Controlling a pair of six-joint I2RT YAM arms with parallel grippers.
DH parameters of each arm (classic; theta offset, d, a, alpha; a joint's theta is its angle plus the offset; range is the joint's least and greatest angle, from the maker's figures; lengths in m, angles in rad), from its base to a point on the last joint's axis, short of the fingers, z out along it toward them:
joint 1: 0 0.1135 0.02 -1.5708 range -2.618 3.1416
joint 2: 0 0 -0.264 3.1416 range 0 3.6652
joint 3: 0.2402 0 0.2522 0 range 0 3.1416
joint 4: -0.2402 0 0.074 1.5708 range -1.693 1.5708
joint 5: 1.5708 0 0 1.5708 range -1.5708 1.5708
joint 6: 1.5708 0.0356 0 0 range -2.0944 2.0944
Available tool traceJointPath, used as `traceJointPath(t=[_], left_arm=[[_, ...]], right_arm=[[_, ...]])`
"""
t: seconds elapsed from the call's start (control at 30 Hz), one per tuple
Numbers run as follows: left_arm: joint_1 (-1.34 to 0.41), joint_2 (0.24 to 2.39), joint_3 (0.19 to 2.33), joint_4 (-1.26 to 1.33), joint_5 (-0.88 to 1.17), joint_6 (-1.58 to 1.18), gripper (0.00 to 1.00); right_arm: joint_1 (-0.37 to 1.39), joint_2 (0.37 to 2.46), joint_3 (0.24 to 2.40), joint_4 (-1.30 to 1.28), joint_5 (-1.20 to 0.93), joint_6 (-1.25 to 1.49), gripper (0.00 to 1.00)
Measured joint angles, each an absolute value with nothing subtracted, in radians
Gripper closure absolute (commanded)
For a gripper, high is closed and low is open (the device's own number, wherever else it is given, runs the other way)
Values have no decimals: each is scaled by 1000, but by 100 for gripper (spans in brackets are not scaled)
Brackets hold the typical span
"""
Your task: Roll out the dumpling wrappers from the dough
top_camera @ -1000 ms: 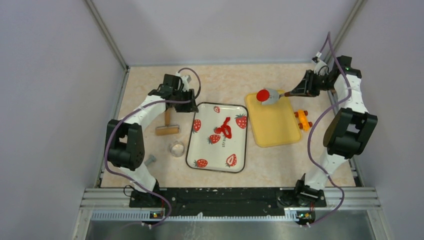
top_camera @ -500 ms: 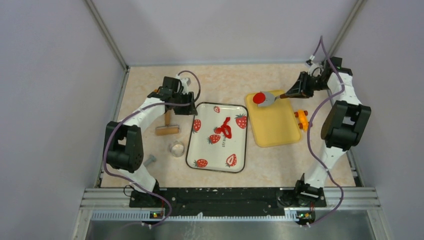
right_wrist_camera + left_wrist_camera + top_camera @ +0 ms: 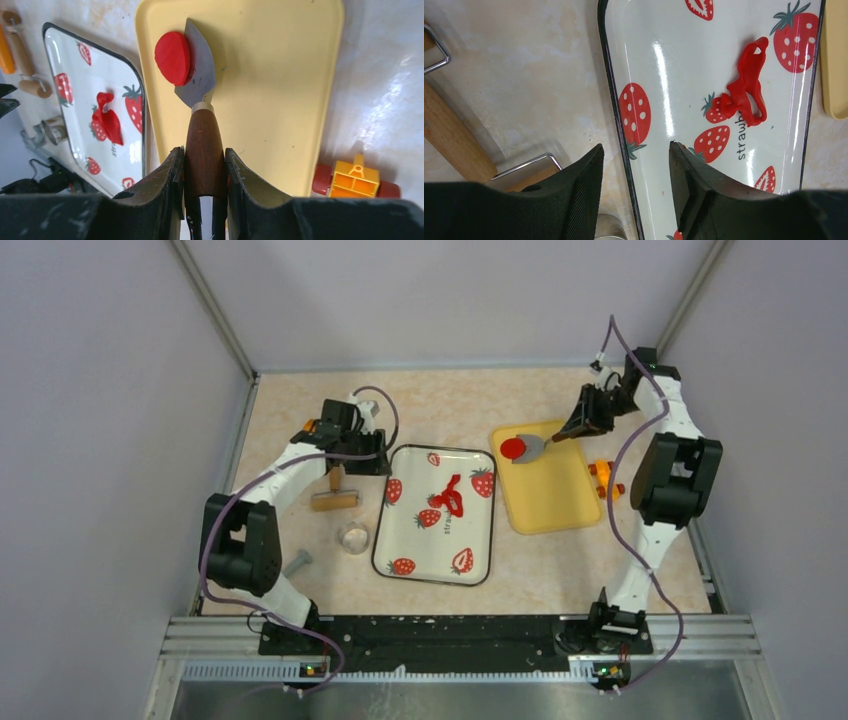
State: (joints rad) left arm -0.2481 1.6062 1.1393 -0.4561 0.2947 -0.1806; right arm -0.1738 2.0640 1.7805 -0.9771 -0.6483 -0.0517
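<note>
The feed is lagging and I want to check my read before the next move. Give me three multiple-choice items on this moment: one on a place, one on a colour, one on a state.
1. Where is the red disc?
A. inside a ring cutter
B. on the blade of the scraper
C. on the bare table

2. What colour is the tray below that blade?
A. blue
B. green
C. yellow

3. How is the left gripper?
A. open, holding nothing
B. shut on a roller
C. shut on dough

Answers:
1 B: the right wrist view shows the disc lying on the metal blade.
2 C: the tray under the blade is plain yellow.
3 A: its jaws stand apart with nothing between them.
</note>
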Motion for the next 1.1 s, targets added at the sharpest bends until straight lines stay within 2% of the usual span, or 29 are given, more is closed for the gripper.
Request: traceJointPath(t=[0.33, 0.8, 0.93, 1.1], left_arm=[[-233, 1579, 1105, -434, 299, -192, 45], [-169, 1547, 1071, -397, 325, -249, 45], [-169, 1521, 1071, -396, 325, -241, 46], [-168, 1485, 1071, -398, 324, -199, 46]], right_arm=[[-91, 2109, 2010, -1073, -422, -94, 100], [-62, 2052, 2065, -1082, -228, -184, 100], [-88, 1982, 2064, -1086, -250, -218, 100], [-160, 1821, 2007, -1118, -449, -323, 100]])
